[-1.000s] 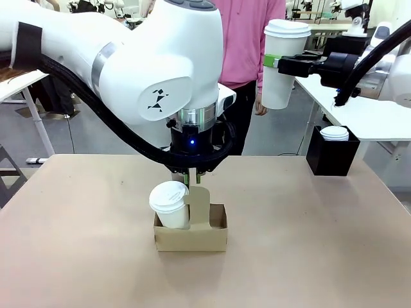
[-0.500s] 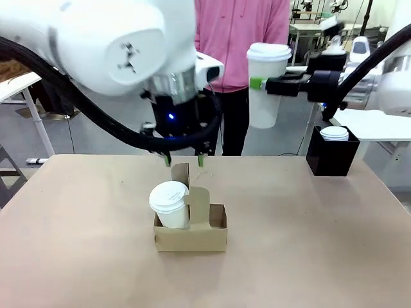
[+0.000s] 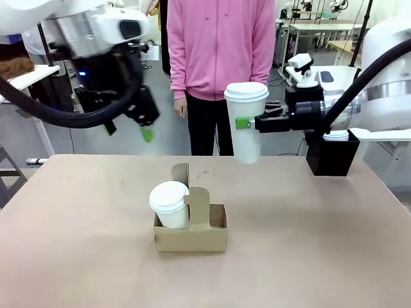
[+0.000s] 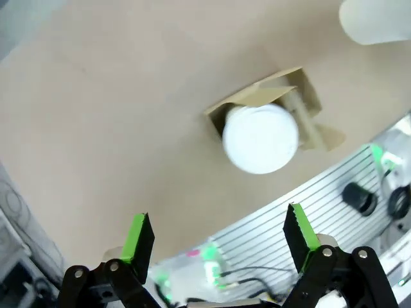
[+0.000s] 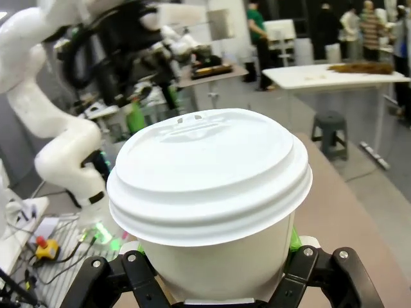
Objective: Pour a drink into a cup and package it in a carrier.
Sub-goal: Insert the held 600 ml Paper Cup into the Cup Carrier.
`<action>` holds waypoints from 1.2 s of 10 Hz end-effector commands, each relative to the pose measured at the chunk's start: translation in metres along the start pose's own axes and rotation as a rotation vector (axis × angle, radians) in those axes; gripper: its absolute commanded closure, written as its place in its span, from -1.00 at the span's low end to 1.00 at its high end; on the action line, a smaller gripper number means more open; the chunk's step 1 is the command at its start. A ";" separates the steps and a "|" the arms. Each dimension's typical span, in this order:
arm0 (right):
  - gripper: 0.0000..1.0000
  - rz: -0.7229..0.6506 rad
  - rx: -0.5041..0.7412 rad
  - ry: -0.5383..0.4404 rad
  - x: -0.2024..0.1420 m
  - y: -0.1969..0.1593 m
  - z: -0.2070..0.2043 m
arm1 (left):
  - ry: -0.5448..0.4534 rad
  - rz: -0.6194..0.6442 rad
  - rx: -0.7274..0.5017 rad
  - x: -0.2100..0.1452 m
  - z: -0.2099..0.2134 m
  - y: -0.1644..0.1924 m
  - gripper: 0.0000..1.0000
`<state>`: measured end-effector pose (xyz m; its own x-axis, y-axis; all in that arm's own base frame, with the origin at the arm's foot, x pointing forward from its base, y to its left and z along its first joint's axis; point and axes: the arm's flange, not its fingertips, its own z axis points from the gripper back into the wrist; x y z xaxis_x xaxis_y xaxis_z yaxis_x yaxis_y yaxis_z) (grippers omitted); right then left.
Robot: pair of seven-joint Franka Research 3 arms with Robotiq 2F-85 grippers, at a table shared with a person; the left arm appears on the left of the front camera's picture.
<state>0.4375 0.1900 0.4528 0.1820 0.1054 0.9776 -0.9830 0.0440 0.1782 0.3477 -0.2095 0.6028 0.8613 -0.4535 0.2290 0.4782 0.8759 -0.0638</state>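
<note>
The brown cardboard carrier [image 3: 192,236] stands mid-table with a small white lidded cup [image 3: 169,204] in its left pocket; its right pocket is vacant. My left gripper [image 3: 130,130] hangs open and holds nothing, high up and to the carrier's left. From above, in its wrist view, the left gripper [image 4: 218,234] looks down on that cup [image 4: 260,138] and the carrier [image 4: 257,97]. My right gripper [image 3: 257,122] is shut on a tall white lidded cup [image 3: 246,122], in the air right of and above the carrier. That cup [image 5: 209,192] sits between the right gripper's [image 5: 218,269] fingers. The drink is out of view.
A black box [image 3: 332,157] with a white lid [image 3: 335,135] on top stands at the table's far right. A person in a pink top [image 3: 221,45] stands behind the far edge, hands down. The tan table [image 3: 308,244] has free room right of and in front of the carrier.
My left gripper opened and rose off the carrier's handle, swinging away to the upper left. My right gripper carried the tall cup leftward and lower, toward the carrier.
</note>
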 end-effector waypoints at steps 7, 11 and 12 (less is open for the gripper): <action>-0.61 0.021 0.031 -0.009 -0.020 -0.003 -0.007 | -0.049 -0.045 0.050 -0.017 -0.012 0.068 -1.00; -0.61 0.059 0.330 -0.082 -0.063 -0.017 -0.044 | -0.226 -0.086 0.032 -0.040 -0.046 0.128 -1.00; -0.61 0.057 0.363 -0.106 -0.070 -0.019 -0.049 | -0.258 -0.156 -0.002 -0.047 -0.054 0.140 -1.00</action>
<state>0.4306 0.2327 0.3735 0.1626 0.0217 0.9865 -0.9550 -0.2478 0.1629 0.3893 -0.0845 0.5452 0.7720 -0.4785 0.4184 0.5220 0.8529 0.0123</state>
